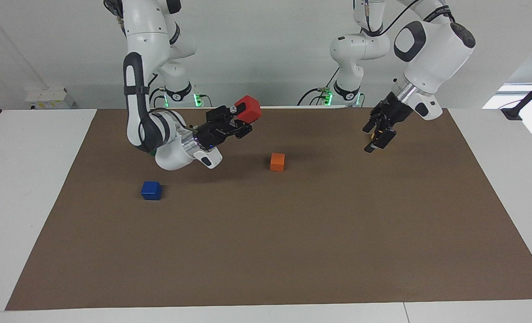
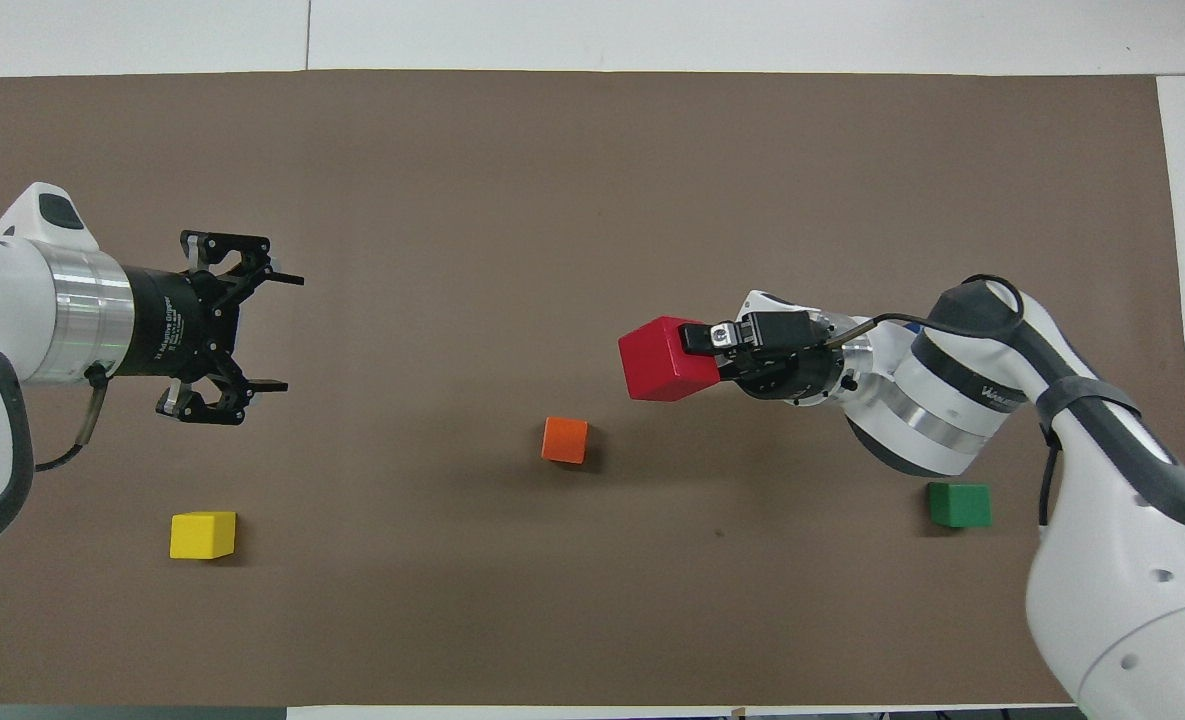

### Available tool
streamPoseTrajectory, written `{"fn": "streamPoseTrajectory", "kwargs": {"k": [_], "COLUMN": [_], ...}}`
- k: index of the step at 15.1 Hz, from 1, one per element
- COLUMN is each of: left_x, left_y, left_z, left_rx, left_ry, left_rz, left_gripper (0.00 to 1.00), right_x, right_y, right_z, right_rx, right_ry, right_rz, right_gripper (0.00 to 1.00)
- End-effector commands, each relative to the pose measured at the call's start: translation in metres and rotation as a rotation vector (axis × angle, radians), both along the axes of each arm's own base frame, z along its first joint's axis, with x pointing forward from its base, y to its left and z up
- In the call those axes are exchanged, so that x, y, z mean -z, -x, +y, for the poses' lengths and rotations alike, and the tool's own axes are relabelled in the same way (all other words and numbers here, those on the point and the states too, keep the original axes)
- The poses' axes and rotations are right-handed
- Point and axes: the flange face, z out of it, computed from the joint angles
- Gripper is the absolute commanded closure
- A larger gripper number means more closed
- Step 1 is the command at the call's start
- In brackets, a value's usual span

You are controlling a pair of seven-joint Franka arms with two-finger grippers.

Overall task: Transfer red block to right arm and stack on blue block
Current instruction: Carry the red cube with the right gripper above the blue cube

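Note:
My right gripper (image 1: 241, 119) is shut on the red block (image 1: 248, 109) and holds it up in the air over the brown mat, beside the orange cube (image 1: 277, 162). In the overhead view the red block (image 2: 664, 360) sticks out from the right gripper (image 2: 690, 358). The blue block (image 1: 151, 190) sits on the mat toward the right arm's end, apart from the gripper; in the overhead view the right arm hides it. My left gripper (image 1: 370, 139) is open and empty, raised over the left arm's end of the mat (image 2: 288, 333).
An orange cube (image 2: 564, 440) lies mid-mat. A yellow cube (image 2: 202, 534) lies near the left arm's end; a green cube (image 2: 959, 504) lies beside the right arm, hidden by that arm in the facing view. The brown mat (image 1: 292, 246) covers the table.

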Motion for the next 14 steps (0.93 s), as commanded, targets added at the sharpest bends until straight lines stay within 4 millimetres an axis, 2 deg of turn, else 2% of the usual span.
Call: {"fn": "streamPoseTrajectory", "kwargs": {"k": [1,2,3,5,7,9,11,13,14], "left_x": [0.016,0.014,0.009,-0.011,-0.031,-0.039,-0.045,-0.032,-0.029], "left_y": [-0.005,-0.013,-0.023,-0.038,-0.045,-0.039,-0.024,-0.01,-0.001], "left_z": [0.014,0.021,0.039,0.059,0.064,0.062,0.062,0.054,0.052], "left_rx": [0.22,0.327,0.439,0.651,0.88,1.061,1.08,1.093,1.097], "left_ry": [-0.137,-0.195,-0.245,-0.248,-0.286,-0.32,-0.313,-0.303,-0.306], "left_rz": [-0.019,-0.033,-0.02,0.007,0.013,0.011,0.023,0.057,0.055], "left_gripper": [0.0,0.0,0.0,0.0,0.0,0.0,0.0,0.0,0.0], "right_x": [-0.034,-0.045,-0.054,-0.069,-0.076,-0.085,-0.096,-0.107,-0.119], "right_y": [-0.01,-0.013,-0.017,-0.022,-0.023,-0.026,-0.027,-0.032,-0.036], "right_z": [-0.019,-0.023,-0.028,-0.033,-0.039,-0.054,-0.064,-0.071,-0.075], "right_rx": [-0.015,-0.02,-0.02,-0.021,-0.025,-0.042,-0.037,-0.029,-0.031], "right_ry": [0.158,0.223,0.287,0.417,0.543,0.706,0.849,0.984,1.062], "right_rz": [0.031,0.039,0.04,0.046,0.023,-0.015,-0.058,-0.11,-0.128], "right_gripper": [1.0,1.0,1.0,1.0,1.0,1.0,1.0,1.0,1.0]}}
